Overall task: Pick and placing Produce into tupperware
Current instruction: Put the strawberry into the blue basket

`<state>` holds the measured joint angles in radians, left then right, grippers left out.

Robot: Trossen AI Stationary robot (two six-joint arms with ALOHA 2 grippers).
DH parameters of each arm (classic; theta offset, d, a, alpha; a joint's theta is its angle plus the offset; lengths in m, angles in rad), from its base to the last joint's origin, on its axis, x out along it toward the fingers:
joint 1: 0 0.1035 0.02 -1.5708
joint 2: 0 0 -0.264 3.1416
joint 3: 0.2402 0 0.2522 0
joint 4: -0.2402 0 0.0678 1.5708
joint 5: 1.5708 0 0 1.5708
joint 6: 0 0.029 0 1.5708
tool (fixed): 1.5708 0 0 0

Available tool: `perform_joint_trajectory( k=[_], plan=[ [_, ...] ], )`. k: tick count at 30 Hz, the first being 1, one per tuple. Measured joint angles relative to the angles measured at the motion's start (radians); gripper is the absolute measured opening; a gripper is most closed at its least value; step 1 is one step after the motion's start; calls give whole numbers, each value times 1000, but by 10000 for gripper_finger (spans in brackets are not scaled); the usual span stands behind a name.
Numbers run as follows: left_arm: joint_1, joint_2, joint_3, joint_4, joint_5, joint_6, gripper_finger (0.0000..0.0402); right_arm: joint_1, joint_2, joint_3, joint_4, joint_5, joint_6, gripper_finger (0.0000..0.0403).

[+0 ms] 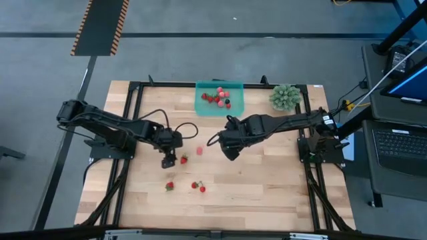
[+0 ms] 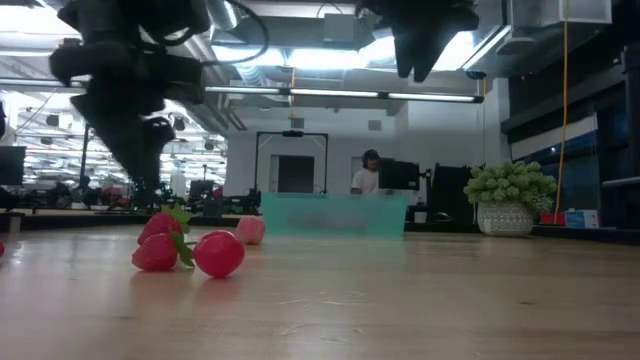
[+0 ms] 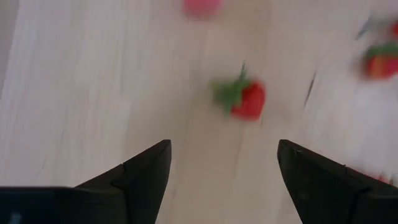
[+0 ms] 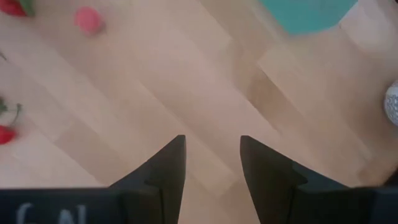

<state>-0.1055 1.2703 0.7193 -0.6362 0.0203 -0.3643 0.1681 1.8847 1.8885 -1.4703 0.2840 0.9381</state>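
Note:
The teal tupperware (image 1: 219, 99) sits at the table's far edge with several red, pink and dark pieces inside. Loose produce rests on the wood. One red strawberry with a green top (image 1: 183, 159) (image 3: 245, 98) lies just ahead of my left gripper (image 1: 169, 161) (image 3: 224, 165). That gripper is open and hovers over it. A pink piece (image 1: 199, 151) (image 4: 88, 19) lies between the two grippers. Two more strawberries (image 1: 169, 186) (image 1: 199, 187) and a red cherry lie nearer the near edge. My right gripper (image 1: 229, 152) (image 4: 212, 155) is open above bare wood, empty.
A spiky green plant ball (image 1: 285, 97) stands at the far right corner beside the tupperware. Black frame rails (image 1: 133, 93) run along the table's edges. In the low view a group of strawberries (image 2: 190, 250) and a cherry lies close to the camera. A person sits far behind the table.

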Motion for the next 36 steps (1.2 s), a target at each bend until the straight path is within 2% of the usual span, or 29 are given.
perform_joint_trajectory(
  k=[6, 13, 19, 25, 30, 36],
  plan=[
    [-5, 50, -4, 48, 7, 8, 283, -37, -2, 0, 10, 0, -4, 155],
    [-63, 102, -3, 72, -10, 79, 283, -77, -2, 0, 24, 2, -55, 155],
    [-89, 176, -3, 135, -11, 78, 283, -100, -3, 0, 61, 3, -84, 155],
    [-90, 252, -3, 176, -64, 59, 283, -106, -3, 0, 92, 3, -111, 155],
    [-91, 268, -3, 255, -59, 57, 283, -106, -3, 0, 93, 3, -113, 155],
    [-90, 268, -3, 270, -63, 56, 283, -106, -3, 0, 94, 3, -113, 155]
  ],
)
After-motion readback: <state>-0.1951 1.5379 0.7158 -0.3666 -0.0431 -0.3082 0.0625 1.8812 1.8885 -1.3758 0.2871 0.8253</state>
